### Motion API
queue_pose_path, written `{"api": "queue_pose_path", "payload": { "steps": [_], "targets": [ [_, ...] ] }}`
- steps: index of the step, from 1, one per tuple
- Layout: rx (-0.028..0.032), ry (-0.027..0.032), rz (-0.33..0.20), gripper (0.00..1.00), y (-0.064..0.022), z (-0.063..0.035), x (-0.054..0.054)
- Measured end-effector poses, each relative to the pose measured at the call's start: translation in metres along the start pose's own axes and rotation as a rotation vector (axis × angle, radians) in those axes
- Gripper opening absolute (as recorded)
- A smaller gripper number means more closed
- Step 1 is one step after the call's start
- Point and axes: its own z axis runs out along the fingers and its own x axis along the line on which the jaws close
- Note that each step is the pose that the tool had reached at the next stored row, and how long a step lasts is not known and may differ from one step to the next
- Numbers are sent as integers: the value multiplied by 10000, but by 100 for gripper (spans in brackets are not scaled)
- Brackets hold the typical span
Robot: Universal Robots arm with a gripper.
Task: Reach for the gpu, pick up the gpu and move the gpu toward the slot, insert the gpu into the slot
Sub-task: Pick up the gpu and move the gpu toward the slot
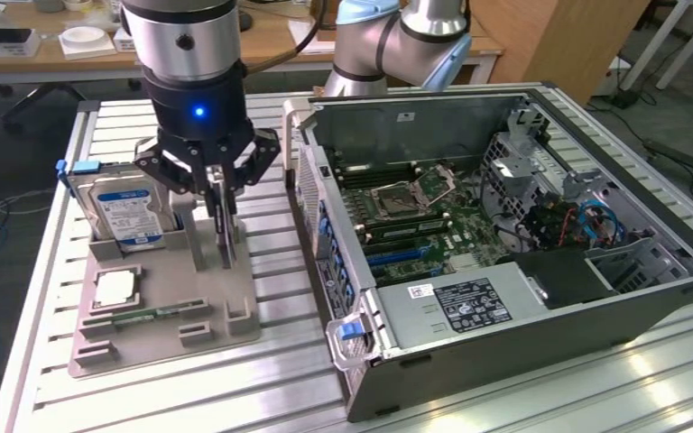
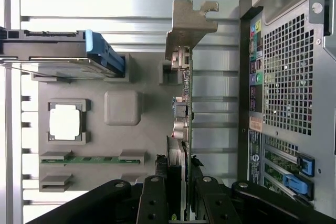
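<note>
The gpu (image 2: 185, 103) stands on edge in a grey holder (image 2: 122, 107), its silvery bracket (image 2: 189, 22) at the end away from my fingers. My gripper (image 2: 180, 187) straddles the card's other end. The black fingers (image 2: 156, 192) stand clear of both faces of the card, so the gripper is not yet shut on it. In the exterior view the gripper (image 1: 217, 245) reaches straight down into the holder (image 1: 202, 311), and its fingers hide most of the card. The blue slot (image 1: 401, 255) lies on the green motherboard inside the open computer case (image 1: 467, 108), to the exterior view's right of the holder.
A blue-labelled hard drive (image 1: 124, 207) stands in the holder beside the card. A square processor (image 1: 115, 289) and a green memory stick (image 1: 154, 316) lie in front of it. The case's perforated back wall (image 2: 289, 77) rises close alongside the gpu. Everything rests on a ribbed aluminium table (image 1: 286, 379).
</note>
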Motion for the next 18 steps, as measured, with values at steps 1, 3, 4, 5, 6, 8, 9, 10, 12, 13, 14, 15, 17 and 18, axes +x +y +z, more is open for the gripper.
{"api": "queue_pose_path", "payload": {
  "steps": [1,3,4,5,6,8,9,10,12,13,14,15,17,18],
  "targets": [
    [0,0,0,26,1,-8,0],
    [2,-1,-1,26,1,-17,0],
    [6,-3,-1,26,1,-20,-1],
    [12,-2,-2,26,1,-24,-1],
    [17,0,-2,26,1,-28,-1],
    [59,-1,-1,26,2,-33,-1],
    [70,-1,-2,26,1,-35,-1],
    [89,-1,-2,26,2,-37,-1],
    [114,-2,-2,26,2,-42,-1],
    [121,-2,-2,26,2,-47,-1],
    [125,-1,-3,26,3,-53,-1],
    [127,0,-3,26,3,-62,-1],
    [126,-1,-3,26,4,-81,-2],
    [127,-1,-3,26,5,-89,-2]
  ]
}}
